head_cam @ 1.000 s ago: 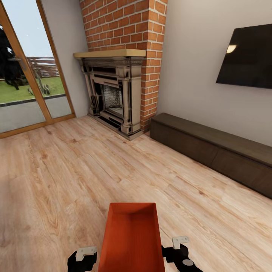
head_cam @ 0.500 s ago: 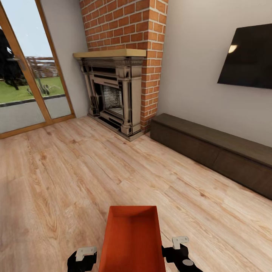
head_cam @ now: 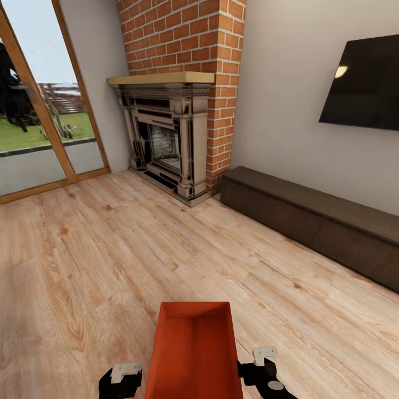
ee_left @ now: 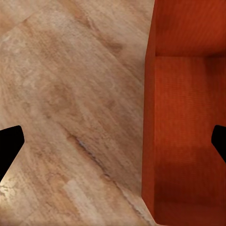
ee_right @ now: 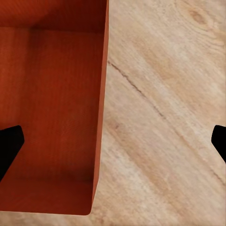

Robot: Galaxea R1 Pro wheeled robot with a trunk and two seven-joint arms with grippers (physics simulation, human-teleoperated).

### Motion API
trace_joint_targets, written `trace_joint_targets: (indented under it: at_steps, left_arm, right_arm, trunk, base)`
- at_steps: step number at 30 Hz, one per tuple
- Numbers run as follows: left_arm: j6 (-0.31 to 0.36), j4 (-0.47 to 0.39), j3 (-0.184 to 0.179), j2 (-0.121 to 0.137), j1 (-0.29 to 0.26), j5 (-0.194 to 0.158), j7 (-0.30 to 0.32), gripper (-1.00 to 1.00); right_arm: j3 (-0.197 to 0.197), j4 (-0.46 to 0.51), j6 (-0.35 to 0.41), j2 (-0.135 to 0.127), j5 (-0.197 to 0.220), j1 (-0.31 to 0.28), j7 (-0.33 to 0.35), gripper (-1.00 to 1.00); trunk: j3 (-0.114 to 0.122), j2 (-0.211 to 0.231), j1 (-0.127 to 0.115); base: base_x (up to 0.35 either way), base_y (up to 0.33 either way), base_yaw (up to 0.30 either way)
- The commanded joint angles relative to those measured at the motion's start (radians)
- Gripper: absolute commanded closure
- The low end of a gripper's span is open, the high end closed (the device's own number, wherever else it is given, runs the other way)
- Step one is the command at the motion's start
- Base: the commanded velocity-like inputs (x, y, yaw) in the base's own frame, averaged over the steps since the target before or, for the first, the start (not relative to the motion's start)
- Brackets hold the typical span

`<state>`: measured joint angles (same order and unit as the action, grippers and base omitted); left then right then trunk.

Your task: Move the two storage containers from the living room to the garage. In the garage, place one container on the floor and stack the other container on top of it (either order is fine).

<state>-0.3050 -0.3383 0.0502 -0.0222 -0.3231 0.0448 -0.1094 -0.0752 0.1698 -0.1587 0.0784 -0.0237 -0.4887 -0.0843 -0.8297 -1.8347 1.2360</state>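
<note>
Both jaws stand spread wide, left gripper [ee_left: 113,141] and right gripper [ee_right: 113,141] each straddling one long wall of the storage container [head_cam: 195,354] over the wood-plank floor [head_cam: 100,249]

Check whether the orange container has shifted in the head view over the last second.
Yes. The storage container has dropped slightly lower in the head view, its far rim further from the fireplace, which stayed fixed.

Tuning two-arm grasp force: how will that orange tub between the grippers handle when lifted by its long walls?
Storage container looks thin-walled, so probably light and somewhat flexy. Its outward-flaring walls may let the left gripper and right gripper slip. Empty, flat base: unlikely to roll.
</note>
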Motion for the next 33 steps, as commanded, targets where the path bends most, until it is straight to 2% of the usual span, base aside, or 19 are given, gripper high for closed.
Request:
trace_joint_targets:
  at_steps: [1, 33]
  left_arm:
    - [-0.003, 0.001, 0.005, -0.001, -0.001, 0.005, -0.001, -1.00]
    - [-0.002, 0.005, 0.006, -0.001, -0.001, 0.006, -0.001, -1.00]
  right_arm:
    - [-0.008, -0.001, -0.002, 0.000, -0.002, -0.001, -0.008, -1.00]
    - [-0.007, -0.002, -0.001, 0.000, -0.001, -0.001, -0.009, -1.00]
  trunk:
    - [-0.001, 0.000, 0.000]
    - [-0.001, 0.000, 0.000]
  base:
    - [0.000, 0.000, 0.000]
    - [0.011, 0.000, 0.000]
